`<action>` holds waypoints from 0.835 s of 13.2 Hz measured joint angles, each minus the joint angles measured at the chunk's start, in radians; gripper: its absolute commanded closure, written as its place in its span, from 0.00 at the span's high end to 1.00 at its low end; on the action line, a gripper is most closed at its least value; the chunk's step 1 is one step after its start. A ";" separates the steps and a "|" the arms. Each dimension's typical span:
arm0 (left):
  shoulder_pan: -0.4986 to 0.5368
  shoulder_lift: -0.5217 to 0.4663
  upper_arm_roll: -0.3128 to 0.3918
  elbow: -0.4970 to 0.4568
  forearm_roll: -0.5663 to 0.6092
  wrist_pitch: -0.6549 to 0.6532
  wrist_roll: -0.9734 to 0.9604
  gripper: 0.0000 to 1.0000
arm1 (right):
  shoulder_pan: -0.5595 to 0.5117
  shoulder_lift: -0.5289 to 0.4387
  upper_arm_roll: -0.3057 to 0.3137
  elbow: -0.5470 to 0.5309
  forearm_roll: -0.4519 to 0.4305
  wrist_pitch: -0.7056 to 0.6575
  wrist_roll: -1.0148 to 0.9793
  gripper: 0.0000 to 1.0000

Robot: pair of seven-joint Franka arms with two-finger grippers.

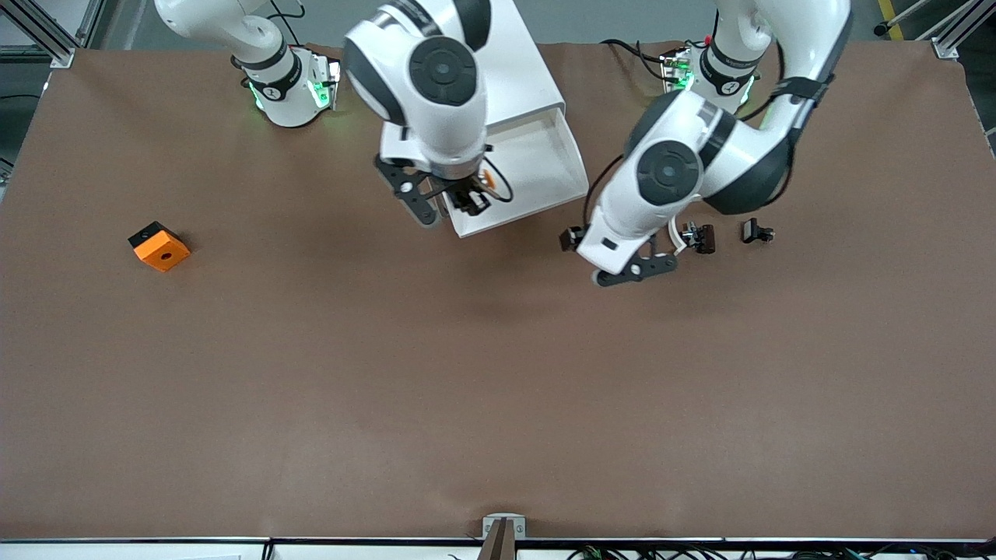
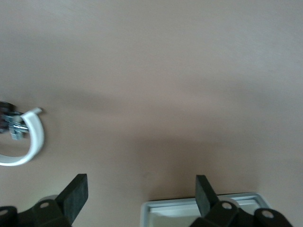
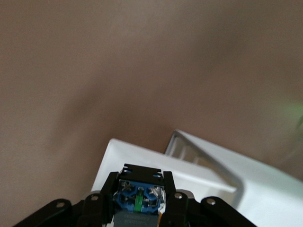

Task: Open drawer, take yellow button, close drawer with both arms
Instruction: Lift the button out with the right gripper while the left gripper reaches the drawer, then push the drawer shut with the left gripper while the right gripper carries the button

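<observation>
Your right claw [image 3: 139, 201] pinches the button [image 3: 137, 199] just above the open drawer [image 1: 537, 167]. Your left claw [image 2: 139, 194], spread and empty, waits over the surface [image 1: 467, 389] beside the drawer's front, the nearer one to push it shut.

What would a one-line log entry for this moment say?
drawer: white drawer open | right gripper: shut on tiny orange-capped push-button, over drawer | left gripper: open, waiting over brown table

Two arms [image 1: 436, 85], one open drawer [image 1: 537, 167], one button [image 3: 138, 197], one orange block [image 1: 159, 246], two black clips [image 1: 700, 236].
</observation>
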 measured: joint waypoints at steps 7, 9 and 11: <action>-0.059 0.059 0.002 -0.002 0.014 0.172 -0.043 1.00 | -0.381 -0.168 -0.017 0.008 -0.008 -0.235 -0.837 0.23; -0.073 0.075 0.000 -0.002 0.014 0.174 -0.069 1.00 | -0.516 -0.170 -0.019 -0.027 -0.038 -0.214 -1.076 0.23; -0.111 0.085 -0.001 -0.003 0.014 0.174 -0.128 1.00 | -0.610 -0.167 -0.019 -0.104 -0.068 -0.121 -1.238 0.25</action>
